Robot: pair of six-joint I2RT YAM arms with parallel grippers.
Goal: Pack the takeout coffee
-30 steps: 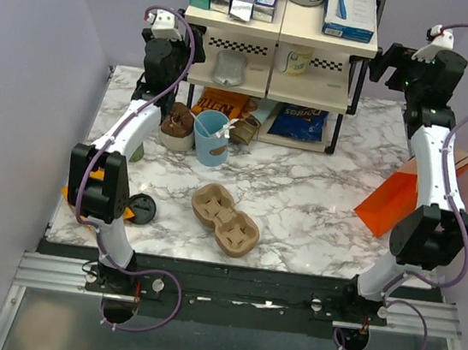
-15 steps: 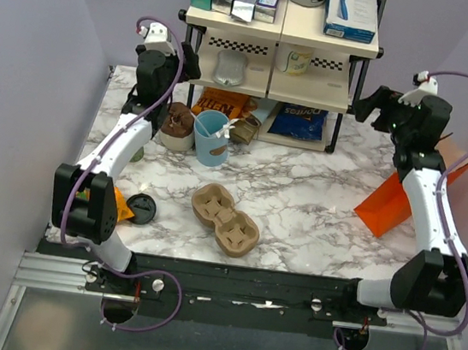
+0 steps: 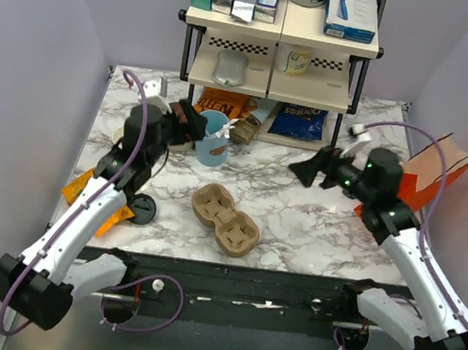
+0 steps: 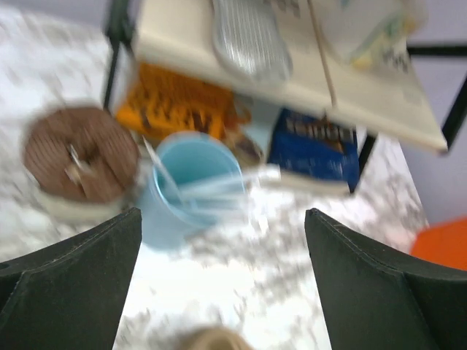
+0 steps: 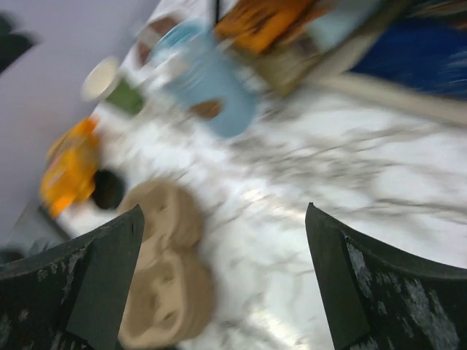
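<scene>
The takeout coffee shows in the right wrist view as a small cup with green sides and a pale top, far left on the table. In the top view only a sliver of the cup shows behind my left arm. A round black lid lies flat on the marble, apart from it. My left gripper hangs open over the light blue cup, holding nothing. My right gripper is open and empty above the table's middle, pointing left. The wrist views are blurred.
A brown pulp cup carrier lies at centre front. A brown-topped tub sits beside the blue cup. A three-level shelf with boxes and snack bags stands at the back. An orange bag stands at right; an orange packet lies at left.
Both arms have swung down from raised poses at the back. The left gripper now sits by the blue cup and the right one over the table's middle. Both stay open.
</scene>
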